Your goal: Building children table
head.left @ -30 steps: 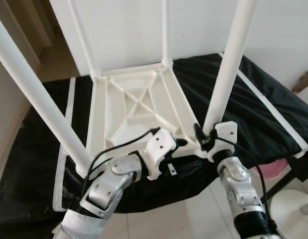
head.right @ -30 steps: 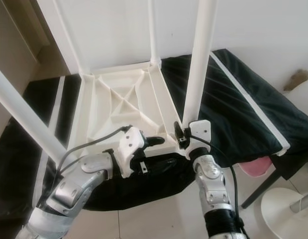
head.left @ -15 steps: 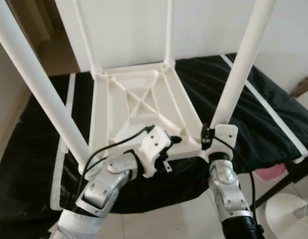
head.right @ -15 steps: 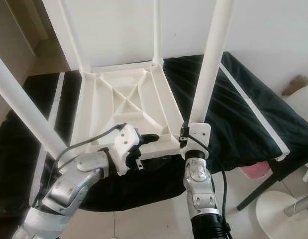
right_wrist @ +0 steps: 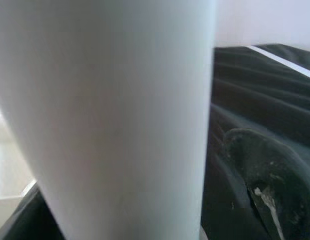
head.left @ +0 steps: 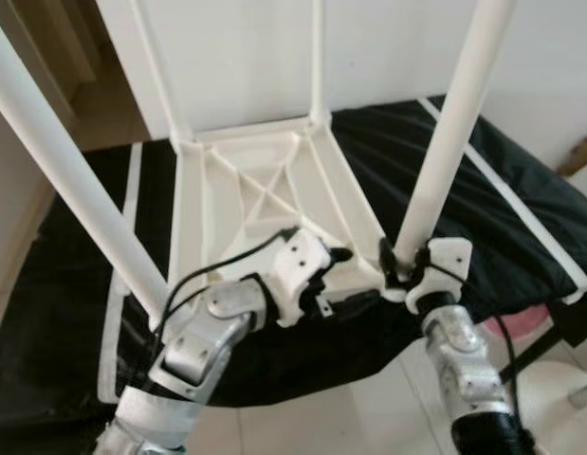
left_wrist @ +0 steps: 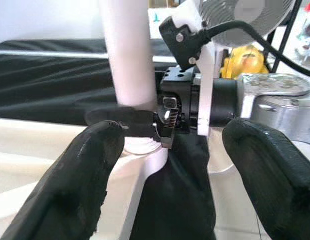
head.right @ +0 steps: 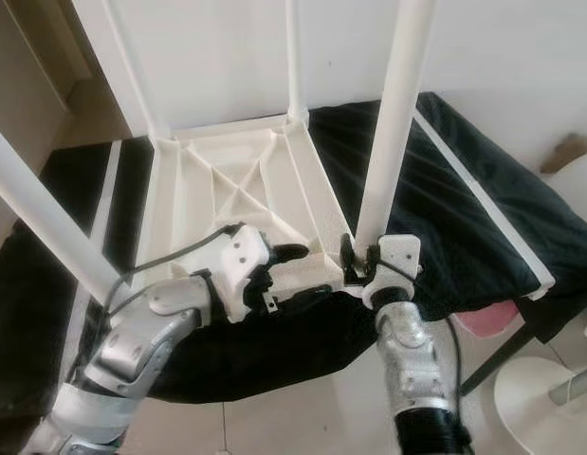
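The white table (head.left: 265, 204) lies upside down on the black cover (head.left: 502, 204) at frame centre, 4 legs pointing up. Your right hand (head.left: 405, 272) has its open fingers around the base of the near-right leg (head.left: 445, 142) where it meets the corner socket, low and right of centre. Your left hand (head.left: 336, 258) hovers above the near rim just beside it, fingers (left_wrist: 89, 170) spread — the wrist view looks straight at that joint. Judging from this, the leg is being seated: keep it in line with the socket, brace the rim with the left, and press along its axis — sideways force could tip the frame.
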Robot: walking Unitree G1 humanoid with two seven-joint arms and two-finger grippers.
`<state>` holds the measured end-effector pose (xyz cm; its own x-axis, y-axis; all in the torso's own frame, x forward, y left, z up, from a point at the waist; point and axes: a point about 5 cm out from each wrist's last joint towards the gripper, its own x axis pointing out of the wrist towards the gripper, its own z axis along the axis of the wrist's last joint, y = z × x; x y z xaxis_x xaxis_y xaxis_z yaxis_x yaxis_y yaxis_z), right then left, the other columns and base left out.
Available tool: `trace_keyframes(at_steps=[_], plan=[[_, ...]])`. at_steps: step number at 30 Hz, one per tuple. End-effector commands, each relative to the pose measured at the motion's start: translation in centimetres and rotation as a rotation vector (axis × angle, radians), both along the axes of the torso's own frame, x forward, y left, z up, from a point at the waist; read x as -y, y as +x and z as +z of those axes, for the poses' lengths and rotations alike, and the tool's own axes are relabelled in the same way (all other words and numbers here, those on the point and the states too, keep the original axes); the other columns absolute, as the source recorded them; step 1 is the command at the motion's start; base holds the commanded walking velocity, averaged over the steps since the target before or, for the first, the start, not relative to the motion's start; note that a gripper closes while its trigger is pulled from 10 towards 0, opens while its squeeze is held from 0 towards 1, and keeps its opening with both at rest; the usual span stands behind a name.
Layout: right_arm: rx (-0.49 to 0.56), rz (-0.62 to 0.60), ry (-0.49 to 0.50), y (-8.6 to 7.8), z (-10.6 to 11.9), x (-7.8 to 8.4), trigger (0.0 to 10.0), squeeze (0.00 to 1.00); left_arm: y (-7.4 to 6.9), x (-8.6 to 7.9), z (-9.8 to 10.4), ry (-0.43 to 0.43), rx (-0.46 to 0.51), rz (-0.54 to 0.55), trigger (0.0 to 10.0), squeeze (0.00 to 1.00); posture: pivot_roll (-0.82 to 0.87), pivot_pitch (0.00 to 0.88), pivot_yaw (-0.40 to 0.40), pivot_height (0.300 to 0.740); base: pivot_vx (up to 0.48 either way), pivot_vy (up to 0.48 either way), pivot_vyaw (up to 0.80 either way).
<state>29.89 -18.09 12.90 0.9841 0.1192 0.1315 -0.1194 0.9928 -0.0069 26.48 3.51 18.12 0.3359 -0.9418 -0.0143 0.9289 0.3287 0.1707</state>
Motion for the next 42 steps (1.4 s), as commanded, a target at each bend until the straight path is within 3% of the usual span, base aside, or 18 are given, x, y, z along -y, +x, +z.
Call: trace_keyframes(at_steps=[1, 7, 12, 20, 21, 22, 26, 35, 40, 41, 42], plan=[[-0.004, 0.025, 0.012, 0.1, 0.2, 0.5, 10.0, 0.0, -0.2, 0.1, 0.0, 0.013, -0.009, -0.056, 10.0, 0.0, -0.05, 0.0, 0.074, 0.74, 0.0, 0.0, 0.0], [-0.029, 0.238, -0.084, 1.2, 1.5, 2.2, 10.0, 0.0, 0.1, 0.9, 0.5, 0.014, 0.011, -0.096, 10.0, 0.0, -0.08, 0.013, 0.11, 0.74, 0.0, 0.0, 0.0], [-0.05, 0.319, -0.139, 2.0, 2.1, 3.0, 10.0, 0.0, 0.3, 0.9, 0.9, 0.026, 0.027, -0.124, 10.0, 0.0, -0.07, 0.019, 0.129, 0.74, 0.0, 0.0, 0.0], [-0.129, 0.468, -0.238, 3.0, 1.2, 2.7, 10.0, 0.0, 0.8, 1.2, 1.7, 0.04, 0.046, -0.156, 10.0, 0.0, -0.07, 0.01, 0.149, 0.74, 0.0, 0.0, 0.0], [-0.134, 0.489, -0.242, 3.1, 1.2, 2.5, 6.2, 0.0, 0.8, 1.2, 1.8, 0.034, 0.047, -0.157, 10.0, 0.0, -0.07, 0.008, 0.144, 0.74, 0.0, 0.0, 0.0], [-0.139, 0.513, -0.248, 3.2, 1.1, 2.3, 0.4, 0.0, 0.8, 1.2, 1.9, 0.029, 0.048, -0.156, 10.0, 0.0, -0.07, 0.006, 0.137, 0.74, 0.0, 0.0, 0.0], [-0.145, 0.551, -0.256, 3.3, 1.2, 2.0, 0.0, 0.0, 0.9, 1.2, 1.9, 0.025, 0.05, -0.152, 10.0, 0.0, -0.07, 0.003, 0.131, 0.74, 0.0, 0.0, 0.0], [-0.133, 0.59, -0.283, 3.4, 1.6, 2.4, 0.0, 0.0, 0.4, 1.5, 1.6, 0.017, 0.031, -0.168, 10.0, 0.0, -0.07, 0.007, 0.125, 0.74, 0.0, 0.0, 0.0], [-0.13, 0.539, -0.269, 3.3, 1.4, 2.7, 0.0, 0.0, 0.4, 1.4, 1.6, 0.01, 0.024, -0.165, 10.0, 0.0, -0.07, 0.016, 0.111, 0.74, 0.0, 0.0, 0.0], [-0.146, 0.513, -0.273, 3.1, 0.9, 2.6, 10.0, 0.0, 0.5, 1.3, 1.6, 0.003, 0.019, -0.165, 10.0, 0.0, -0.07, 0.017, 0.109, 0.74, 0.0, 0.0, 0.0], [-0.159, 0.458, -0.246, 2.7, 0.3, 2.2, 10.0, 0.0, 0.5, 1.4, 1.5, -0.004, 0.014, -0.164, 10.0, 0.0, -0.08, 0.022, 0.111, 0.74, 0.0, 0.0, 0.0]])
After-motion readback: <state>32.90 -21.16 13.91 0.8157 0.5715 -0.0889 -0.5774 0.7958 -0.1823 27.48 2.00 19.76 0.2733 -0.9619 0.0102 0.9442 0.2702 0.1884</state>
